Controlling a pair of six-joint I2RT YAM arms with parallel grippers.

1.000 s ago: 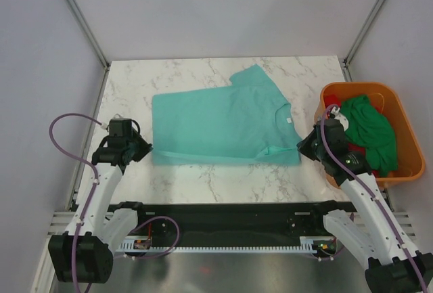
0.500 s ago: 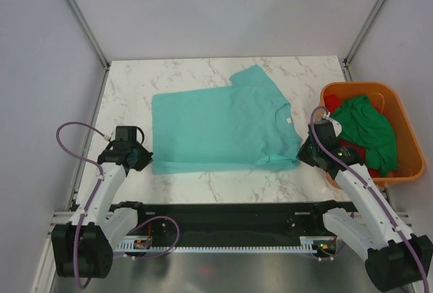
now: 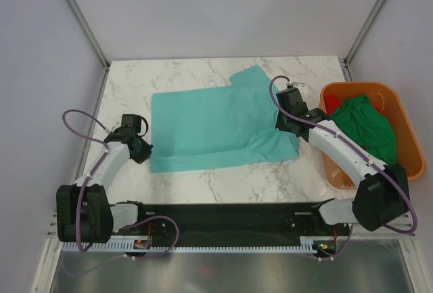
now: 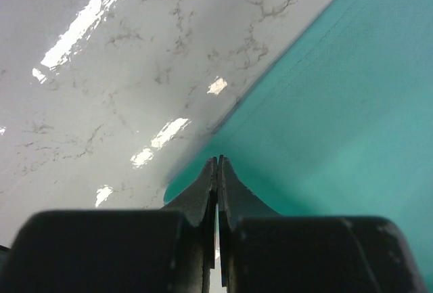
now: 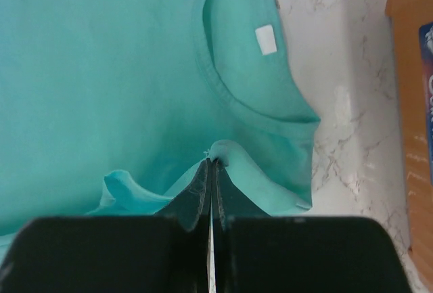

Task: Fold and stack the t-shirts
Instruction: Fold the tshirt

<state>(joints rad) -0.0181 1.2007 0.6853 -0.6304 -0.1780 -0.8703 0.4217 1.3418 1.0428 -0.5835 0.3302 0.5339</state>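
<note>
A light teal t-shirt [image 3: 216, 120] lies spread on the marble table, collar to the right. My left gripper [image 3: 143, 151] is low at the shirt's near left corner. In the left wrist view its jaws [image 4: 218, 161] are shut on the hem of the teal cloth [image 4: 338, 103]. My right gripper [image 3: 283, 122] is over the shirt's right side, just below the collar. In the right wrist view it [image 5: 211, 162] is shut on a raised peak of teal cloth [image 5: 101, 70]. A dark green t-shirt [image 3: 369, 127] and a red one [image 3: 333, 101] lie in the tub.
An orange plastic tub [image 3: 399, 171] stands at the right table edge, right of my right arm; its side also shows in the right wrist view [image 5: 413, 70]. Bare marble [image 3: 203, 185] lies between the shirt and the near edge. Grey walls enclose the table.
My right gripper moved up and left from beside the tub onto the shirt, pulling its near right corner inward. My left gripper shifted slightly to the shirt's near left corner.
</note>
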